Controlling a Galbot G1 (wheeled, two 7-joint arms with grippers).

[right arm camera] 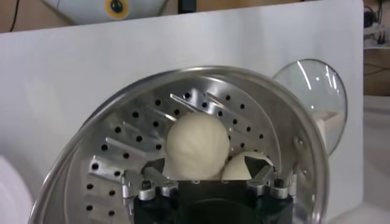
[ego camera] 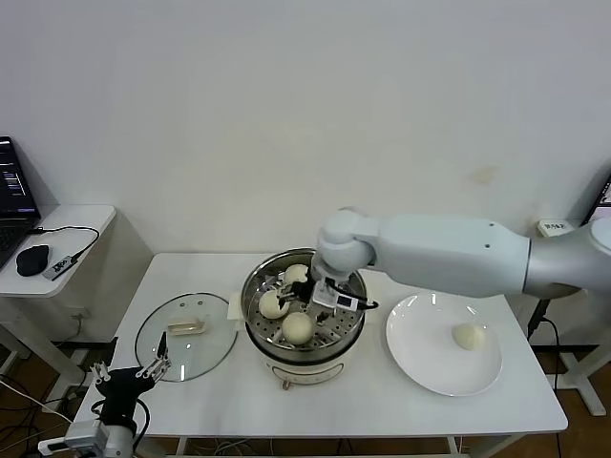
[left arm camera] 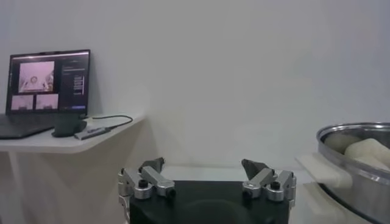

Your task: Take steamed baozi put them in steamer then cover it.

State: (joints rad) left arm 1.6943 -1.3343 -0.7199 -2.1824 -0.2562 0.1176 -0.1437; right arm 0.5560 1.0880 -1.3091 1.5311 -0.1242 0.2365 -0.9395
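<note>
Right gripper [ego camera: 298, 292]: reaching in over the steamer [ego camera: 304, 329], fingers parted wide, gripping nothing. In the right wrist view its fingertips [right arm camera: 156, 165] stand either side of one bun on the perforated tray, apart from it.

Items listed left to right, placed by the steamer:

- Side desk [ego camera: 67, 224], well left of the steamer, against a plain white wall: laptop [ego camera: 11, 205], black mouse [ego camera: 32, 259], a cable.
- Left gripper [ego camera: 132, 374]: parked raised, over the table's front-left corner, well left of the steamer; fingers spread open, holding nothing.
- White table [ego camera: 363, 405]: carries everything below.
- Cover [ego camera: 185, 336]: glass lid lying flat on the table just left of the steamer, cream handle up.
- Steamer: steel pot on a white base, mid-table, uncovered.
- Steamed baozi [ego camera: 297, 327]: three in the steamer. One at the front, one [ego camera: 274, 304] at the left, one [ego camera: 297, 275] toward the back beside the right gripper.
- White plate [ego camera: 430, 367]: on the table just right of the steamer.
- Fourth bun [ego camera: 468, 335]: alone on the plate, toward its right side.
</note>
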